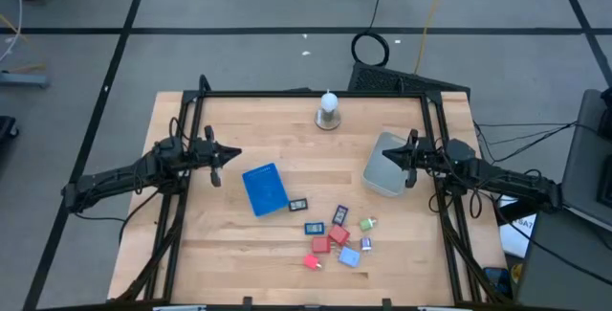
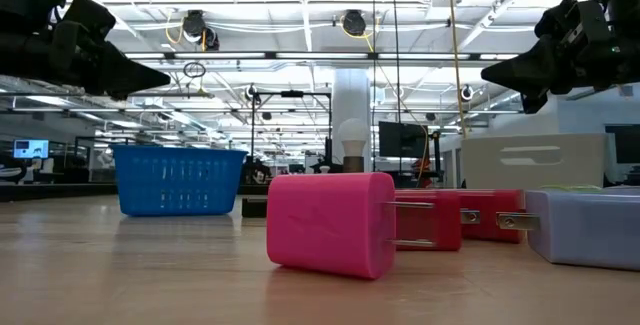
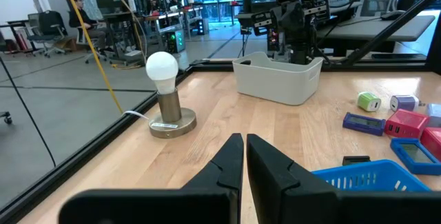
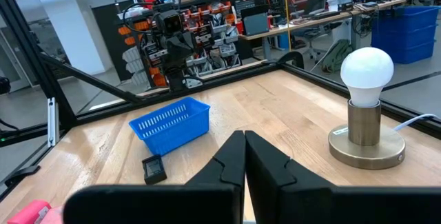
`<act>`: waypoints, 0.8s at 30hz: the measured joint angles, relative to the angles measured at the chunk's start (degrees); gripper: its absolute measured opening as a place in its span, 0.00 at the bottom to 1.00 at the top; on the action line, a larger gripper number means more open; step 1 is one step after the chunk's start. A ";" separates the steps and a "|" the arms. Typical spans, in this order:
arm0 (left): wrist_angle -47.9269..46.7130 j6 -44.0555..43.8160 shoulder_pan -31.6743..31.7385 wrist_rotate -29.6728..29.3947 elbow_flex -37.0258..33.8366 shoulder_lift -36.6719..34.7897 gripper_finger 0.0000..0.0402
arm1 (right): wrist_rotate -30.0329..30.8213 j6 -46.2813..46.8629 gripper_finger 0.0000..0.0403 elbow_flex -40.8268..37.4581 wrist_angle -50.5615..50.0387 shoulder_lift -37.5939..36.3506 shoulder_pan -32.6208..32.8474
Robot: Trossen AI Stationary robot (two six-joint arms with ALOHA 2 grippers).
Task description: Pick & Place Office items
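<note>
Nothing looks placed yet: the office items (image 1: 337,237) lie scattered on the table (image 1: 191,254), none inside the blue basket (image 1: 264,188) or the grey container (image 1: 385,166); the left gripper (image 1: 234,154) hovers empty, fingers closed together, with the basket just beside it and the items farther off. The right gripper (image 1: 390,155) hangs over the container, likewise pinched shut on nothing; the whole sorting job seems left to do

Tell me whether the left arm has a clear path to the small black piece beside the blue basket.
Probably yes. The left gripper hangs above bare table with fingers shut, and the black piece lies in the open just past the blue basket, which it could pass over.
</note>
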 joint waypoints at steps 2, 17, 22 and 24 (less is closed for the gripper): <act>0.00 0.00 0.00 0.01 0.00 0.00 0.06 | 0.00 -0.02 0.00 0.02 0.01 0.00 0.00; 3.52 -8.28 0.01 0.24 0.00 -0.01 0.06 | 0.03 -0.27 0.00 0.00 3.03 -0.02 0.00; 3.94 -22.39 -0.01 0.42 0.00 0.02 0.06 | 0.03 -1.80 0.00 0.01 2.97 -0.02 0.00; 4.63 -22.37 0.00 -1.57 0.00 0.02 0.06 | 0.02 -1.92 0.00 0.01 2.68 -0.02 0.02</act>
